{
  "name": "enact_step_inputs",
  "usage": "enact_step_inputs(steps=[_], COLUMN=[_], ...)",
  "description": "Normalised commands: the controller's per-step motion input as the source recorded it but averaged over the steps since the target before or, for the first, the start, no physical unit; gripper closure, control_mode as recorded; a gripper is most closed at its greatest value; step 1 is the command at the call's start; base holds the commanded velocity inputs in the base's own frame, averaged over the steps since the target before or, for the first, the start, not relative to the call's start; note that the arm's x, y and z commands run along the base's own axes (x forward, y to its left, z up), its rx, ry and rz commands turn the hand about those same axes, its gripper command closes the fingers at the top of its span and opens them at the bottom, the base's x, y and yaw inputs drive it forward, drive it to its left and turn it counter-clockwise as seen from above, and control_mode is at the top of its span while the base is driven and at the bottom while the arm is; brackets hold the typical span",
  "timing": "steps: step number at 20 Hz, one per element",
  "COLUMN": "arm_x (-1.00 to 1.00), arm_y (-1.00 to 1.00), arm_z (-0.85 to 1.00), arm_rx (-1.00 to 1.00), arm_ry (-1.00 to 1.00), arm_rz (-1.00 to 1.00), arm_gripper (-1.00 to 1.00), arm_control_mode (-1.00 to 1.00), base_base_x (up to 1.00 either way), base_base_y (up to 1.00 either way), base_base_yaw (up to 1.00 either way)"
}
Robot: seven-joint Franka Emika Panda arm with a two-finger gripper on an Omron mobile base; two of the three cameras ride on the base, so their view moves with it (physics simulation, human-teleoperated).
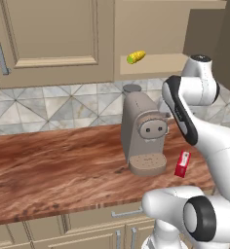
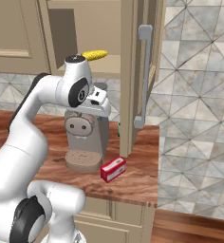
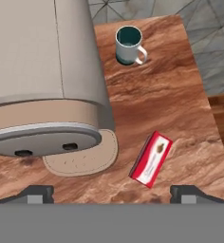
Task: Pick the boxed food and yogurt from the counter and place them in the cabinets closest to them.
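Small red rectangular cardboard box with pale label [image 3: 152, 159]: standing on the reddish-brown wood-grain table [image 3: 175, 90] beside the beige coffee machine [image 3: 42, 76]. Likely light, stiff; taking across narrow faces. Fingers [image 3: 38, 193] hovering above, spread, released.

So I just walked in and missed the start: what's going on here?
A white robot arm hangs above the counter with its gripper open and empty, looking down on the red box beside the coffee machine. The box is not yet picked up. The cabinet above stands open, with a corn cob on its shelf.
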Motion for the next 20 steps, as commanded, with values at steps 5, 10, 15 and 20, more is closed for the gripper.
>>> enact_step_inputs(steps=[5, 10, 15, 20], arm_x=[-0.05, -0.05, -0.01, 0.0], arm_y=[-0.37, -0.44, -0.24, 0.0], arm_z=[-0.12, -0.16, -0.07, -0.19], arm_rx=[0.0, 0.0, 0.01, 0.0], arm_ry=[0.0, 0.0, 0.0, 0.0], arm_rz=[-0.11, -0.13, -0.08, 0.0], arm_gripper=[-1.0, -1.0, -1.0, -1.0], arm_control_mode=[-1.0, -1.0, -1.0, -1.0], base_base_x=[0.0, 0.0, 0.0, 0.0], base_base_y=[0.0, 0.0, 0.0, 0.0], base_base_yaw=[0.0, 0.0, 0.0, 0.0])
